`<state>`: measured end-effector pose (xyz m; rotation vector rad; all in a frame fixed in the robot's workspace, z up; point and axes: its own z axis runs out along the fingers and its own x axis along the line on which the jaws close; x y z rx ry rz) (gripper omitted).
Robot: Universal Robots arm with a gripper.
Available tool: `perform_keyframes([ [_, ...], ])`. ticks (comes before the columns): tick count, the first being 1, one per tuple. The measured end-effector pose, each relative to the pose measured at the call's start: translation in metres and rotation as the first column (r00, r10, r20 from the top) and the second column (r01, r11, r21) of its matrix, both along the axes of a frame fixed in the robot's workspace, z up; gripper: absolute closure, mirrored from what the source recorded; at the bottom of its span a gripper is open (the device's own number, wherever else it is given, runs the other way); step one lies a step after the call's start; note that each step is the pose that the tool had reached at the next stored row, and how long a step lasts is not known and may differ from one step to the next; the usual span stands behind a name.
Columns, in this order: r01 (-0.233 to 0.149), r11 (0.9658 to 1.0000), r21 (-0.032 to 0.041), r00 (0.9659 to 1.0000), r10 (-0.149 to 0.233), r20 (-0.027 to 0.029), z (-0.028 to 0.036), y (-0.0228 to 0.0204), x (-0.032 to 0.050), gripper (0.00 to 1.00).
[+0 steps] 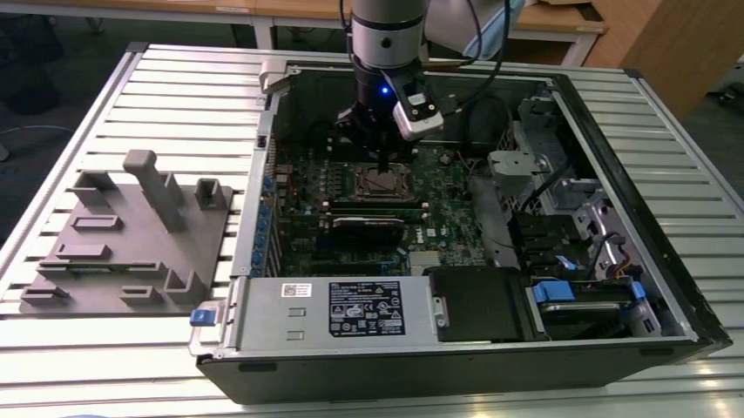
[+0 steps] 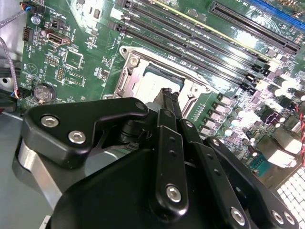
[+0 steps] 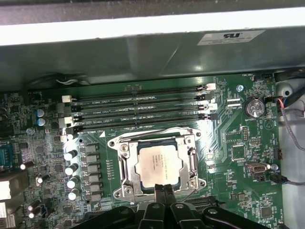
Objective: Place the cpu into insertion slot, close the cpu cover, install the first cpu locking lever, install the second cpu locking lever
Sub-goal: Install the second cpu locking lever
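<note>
with the cpu (image 3: 159, 164) seated at the frame's centre and the cover (image 3: 125, 164) down, the closed, empty tool (image 3: 165, 191) should press squarely at the near rim, not skidding.

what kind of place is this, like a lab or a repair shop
Probably a robotics lab or test workshop, not a repair shop. An open computer case lies on a slatted metal table, a grey fixture block beside it, wooden desks behind. The gripper hovers at the cpu.

Cpu (image 3: 159, 164) seated in insertion slot (image 3: 125, 164), cpu cover (image 3: 193, 164) framing it. Gripper (image 3: 165, 190) fingertips pressed together at cover's edge. Memory slots (image 3: 143, 109) beyond the cover.
</note>
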<state>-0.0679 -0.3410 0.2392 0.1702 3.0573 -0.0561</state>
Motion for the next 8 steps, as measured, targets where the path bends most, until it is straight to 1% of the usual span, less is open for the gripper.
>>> perform_keyframes([
  [3,0.0,1.0,0.0,0.9999,0.0,-0.0122,-0.0001,0.0,-0.0001,0.89],
  [4,0.0,1.0,-0.0001,0.9999,0.0,-0.014,-0.0001,0.0,-0.0001,0.89],
  [8,0.0,1.0,0.0001,0.9999,0.0,-0.014,-0.0002,0.0,-0.0001,0.89],
])
